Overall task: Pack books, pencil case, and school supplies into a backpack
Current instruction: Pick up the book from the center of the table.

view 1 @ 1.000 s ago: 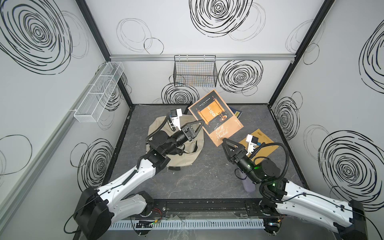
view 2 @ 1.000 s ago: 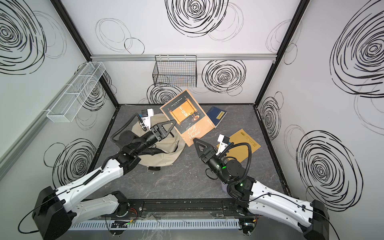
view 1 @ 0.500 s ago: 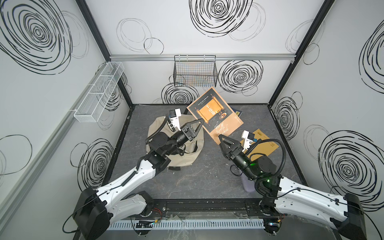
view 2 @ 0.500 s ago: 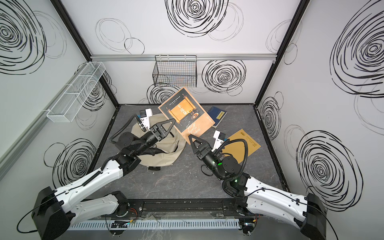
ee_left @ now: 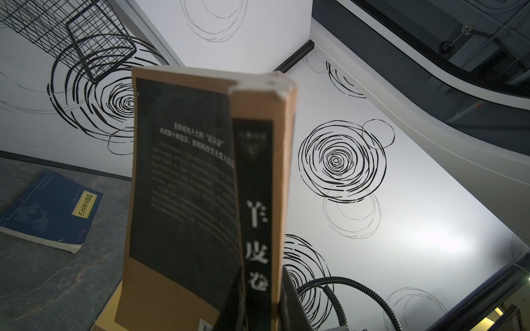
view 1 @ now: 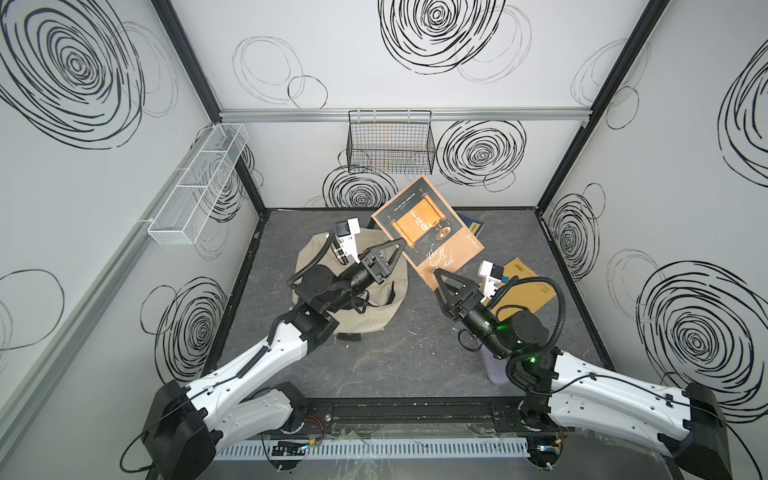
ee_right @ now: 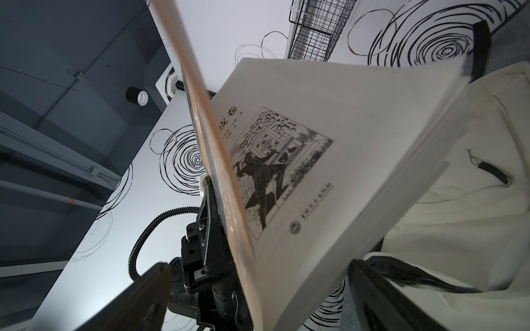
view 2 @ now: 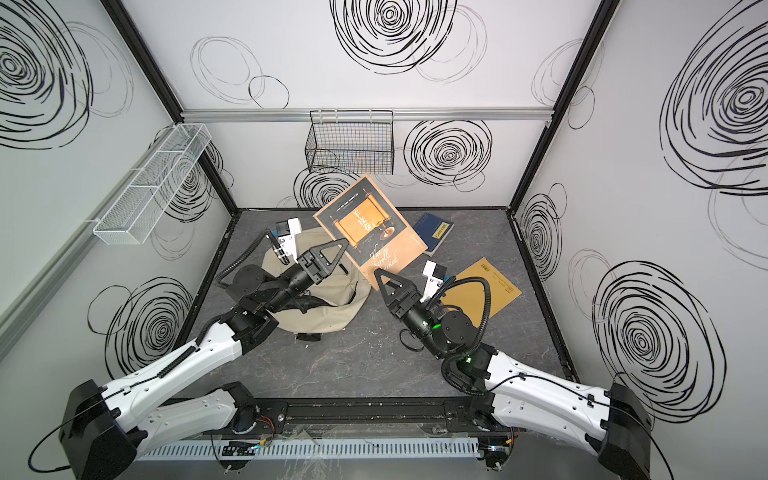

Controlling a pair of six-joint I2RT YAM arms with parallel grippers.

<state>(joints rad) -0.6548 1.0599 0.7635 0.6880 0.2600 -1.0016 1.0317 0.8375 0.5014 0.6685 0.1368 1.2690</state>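
- Clamped in left gripper (view 1: 401,244), tilted above the slumped cream-beige canvas backpack (view 1: 376,309): dark brown softcover book with golden scroll picture (view 1: 428,226).
- Spread wide, astride that book's lower corner: right gripper (view 1: 437,274).
- Flat on the dark grey tabletop (view 1: 395,361): navy blue book with yellow label (view 2: 434,230) near the back wall, thin mustard-yellow softcover (view 2: 500,286).

In both top views we look steeply down from high overhead onto the whole table (view 1: 395,353). Our left wrist camera sits close behind the left gripper (view 1: 398,244), facing up along the brown scroll book (ee_left: 183,186). Our right wrist camera, behind the right gripper (view 1: 437,273), shares that book from beneath.
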